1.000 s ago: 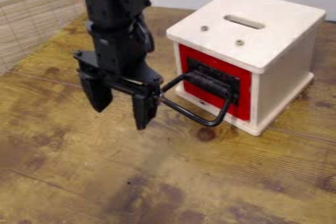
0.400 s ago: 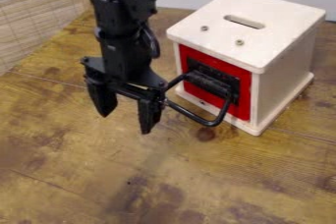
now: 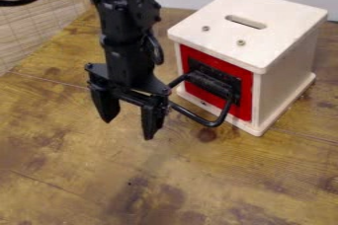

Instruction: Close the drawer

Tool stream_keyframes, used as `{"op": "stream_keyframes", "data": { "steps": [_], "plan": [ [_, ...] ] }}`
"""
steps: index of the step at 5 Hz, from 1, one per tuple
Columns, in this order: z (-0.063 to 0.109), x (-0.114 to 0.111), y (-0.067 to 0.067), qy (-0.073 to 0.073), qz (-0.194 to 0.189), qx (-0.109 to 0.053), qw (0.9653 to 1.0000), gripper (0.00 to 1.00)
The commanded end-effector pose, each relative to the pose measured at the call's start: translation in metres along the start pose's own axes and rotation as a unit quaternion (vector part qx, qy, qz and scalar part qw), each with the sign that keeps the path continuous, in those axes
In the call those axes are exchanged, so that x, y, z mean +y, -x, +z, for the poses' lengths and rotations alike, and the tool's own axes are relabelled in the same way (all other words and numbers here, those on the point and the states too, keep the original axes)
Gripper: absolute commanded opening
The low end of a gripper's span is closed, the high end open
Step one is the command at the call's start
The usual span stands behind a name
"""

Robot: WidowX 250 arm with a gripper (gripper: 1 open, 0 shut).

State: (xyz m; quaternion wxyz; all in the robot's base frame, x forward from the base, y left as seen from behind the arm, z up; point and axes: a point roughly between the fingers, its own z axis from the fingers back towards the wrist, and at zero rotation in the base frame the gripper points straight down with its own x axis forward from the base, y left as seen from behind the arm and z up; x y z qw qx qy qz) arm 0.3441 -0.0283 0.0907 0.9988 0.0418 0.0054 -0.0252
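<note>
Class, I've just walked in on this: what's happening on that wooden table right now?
A black robot arm hangs its gripper over the wooden table, fingers spread open and pointing down, holding nothing. It sits just left of the small cream wooden cabinet, beside the large black loop handle of the glossy red drawer. Whether a finger touches the handle cannot be told. The drawer front looks close to flush with the cabinet.

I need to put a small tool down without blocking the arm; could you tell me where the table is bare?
The wooden table is bare along the near edge and the near left corner. It is crowded where the open end effector stands beside the drawer and its black handle, in front of the cream cabinet.
</note>
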Motion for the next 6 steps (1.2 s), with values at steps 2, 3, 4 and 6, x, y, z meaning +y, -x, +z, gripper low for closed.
{"op": "stream_keyframes", "data": {
  "steps": [2,3,4,6],
  "plan": [
    [0.012,-0.008,-0.009,0.003,-0.010,-0.025,0.9996,1.00],
    [0.009,-0.009,-0.010,0.004,-0.011,-0.021,0.9997,1.00],
    [0.006,-0.011,-0.013,0.004,-0.012,-0.018,0.9997,1.00],
    [0.007,-0.020,-0.034,0.007,-0.020,-0.030,0.9993,1.00]
  ]
}}
